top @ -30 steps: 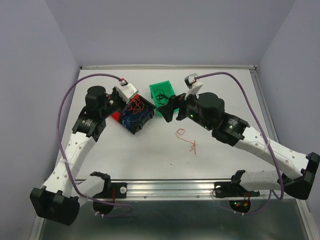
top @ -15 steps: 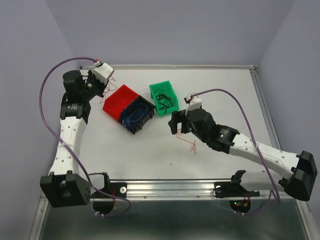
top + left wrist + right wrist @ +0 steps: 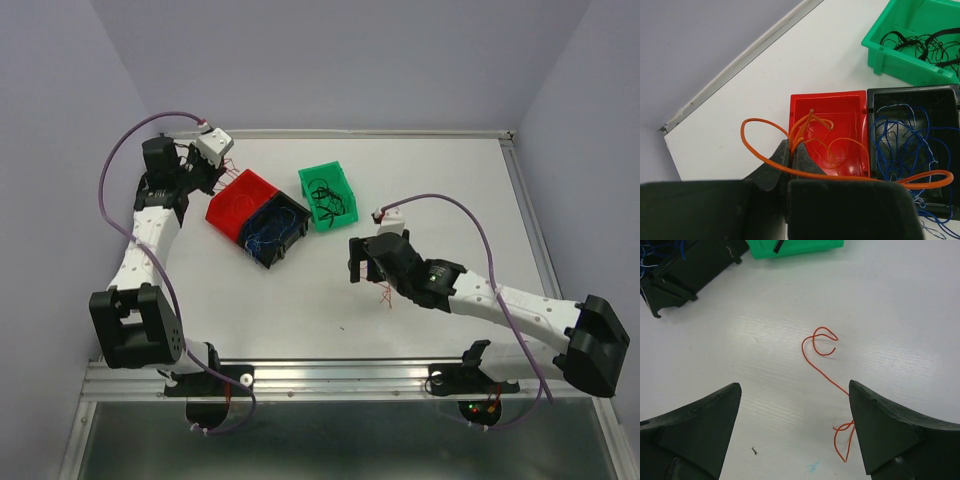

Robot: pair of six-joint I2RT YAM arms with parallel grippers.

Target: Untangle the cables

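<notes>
My left gripper (image 3: 213,166) is shut on a thin red cable (image 3: 760,150) at the back left, just beside the red bin (image 3: 232,205). In the left wrist view the cable loops out on both sides of the closed tips (image 3: 791,150) and into the red bin (image 3: 840,107). My right gripper (image 3: 362,262) hangs open over a loose red cable (image 3: 384,291) on the table. In the right wrist view that cable (image 3: 812,357) lies between the fingertips (image 3: 795,390), its tail passing under the right finger (image 3: 880,425).
A black bin (image 3: 290,240) with blue cables (image 3: 900,135) adjoins the red bin. A green bin (image 3: 345,190) with black cables (image 3: 925,42) stands behind the right gripper. Table edge and wall run close behind the left gripper.
The left gripper swung from over the bins to the back left, still shut on the red cable. The right gripper came down from the green bin over the loose red cable.
</notes>
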